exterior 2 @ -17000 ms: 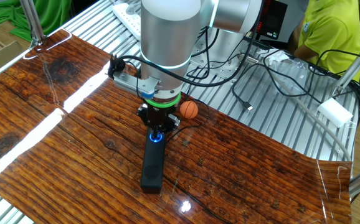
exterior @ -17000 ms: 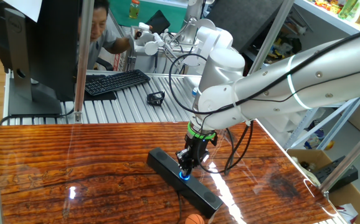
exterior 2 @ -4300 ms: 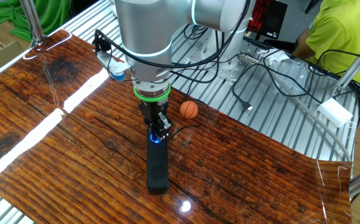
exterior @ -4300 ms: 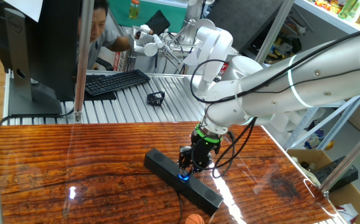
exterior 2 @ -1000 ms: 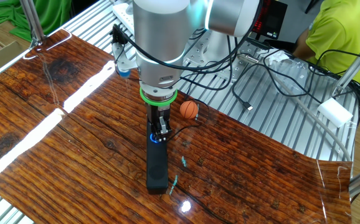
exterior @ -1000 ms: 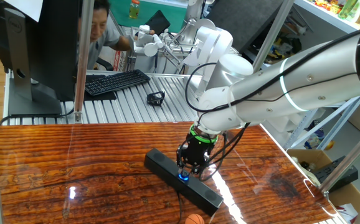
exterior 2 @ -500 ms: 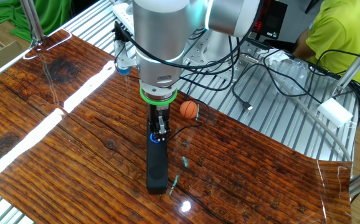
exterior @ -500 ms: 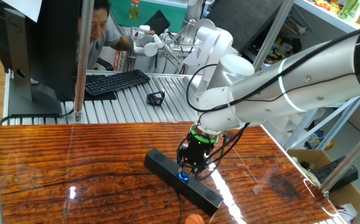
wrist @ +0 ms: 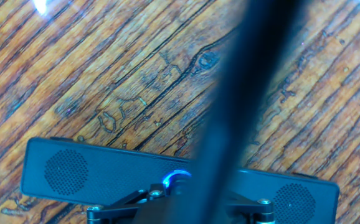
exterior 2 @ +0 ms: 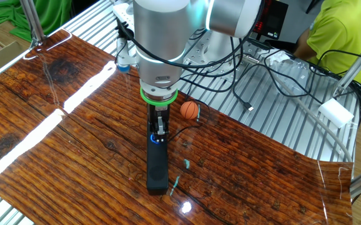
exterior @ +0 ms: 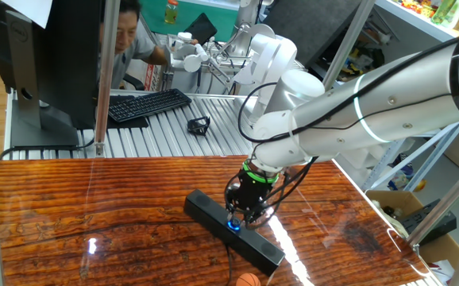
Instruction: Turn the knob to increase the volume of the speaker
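My arm points straight down, and my gripper [exterior: 234, 220] is pinching the blue-lit knob [wrist: 179, 179] on the speaker [exterior 2: 157, 167].

Glossy wooden table [exterior 2: 55, 156] with speaker [exterior 2: 157, 167] and small orange ball [exterior 2: 189, 110]

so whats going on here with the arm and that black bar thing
A robot arm is working the volume dial on a slim black speaker that lies on the wooden table. Its claw points straight down and is closed on the small blue-lit knob at the speaker's middle. A little orange ball sits off to the side, and people are busy at benches behind.
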